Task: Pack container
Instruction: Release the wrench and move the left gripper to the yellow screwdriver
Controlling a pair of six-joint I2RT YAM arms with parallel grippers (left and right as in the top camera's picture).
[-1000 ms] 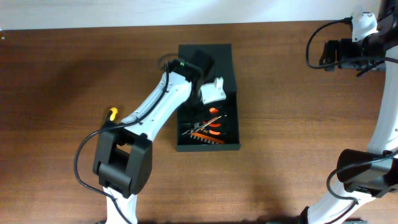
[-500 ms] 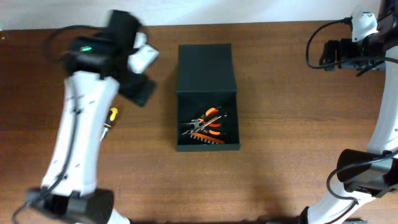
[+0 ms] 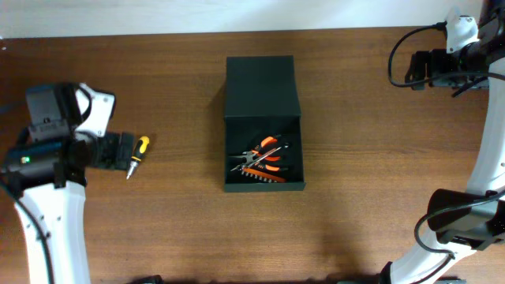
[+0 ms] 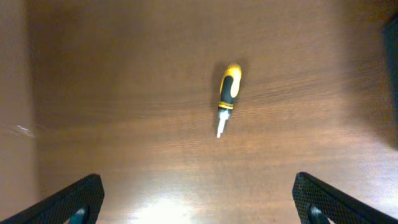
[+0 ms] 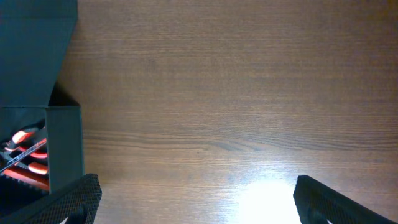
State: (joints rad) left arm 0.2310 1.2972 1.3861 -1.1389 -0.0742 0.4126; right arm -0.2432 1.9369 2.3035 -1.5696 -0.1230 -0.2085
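Observation:
The container [image 3: 260, 87] is a dark green box in the middle of the table, its flap lid folded back on the far side. Orange-handled pliers [image 3: 267, 158] and other small tools lie in its open near half. A yellow and black screwdriver [image 3: 136, 155] lies on the wood left of it. My left gripper [image 3: 122, 150] stands open just left of the screwdriver [image 4: 227, 96], which lies ahead of the left gripper [image 4: 199, 202] and untouched. My right gripper [image 3: 416, 69] hangs open and empty at the far right; the container's wall [image 5: 65, 143] shows left of the right gripper [image 5: 196, 202].
Bare brown wood lies between the container and the right arm's base [image 3: 461, 225]. The table's far edge meets a white wall [image 3: 237, 16]. The left arm's body [image 3: 47, 205] stands along the left side.
My left arm has swung from over the container out to the left side, and its gripper now sits by the screwdriver with its jaws wider. The right arm has not moved.

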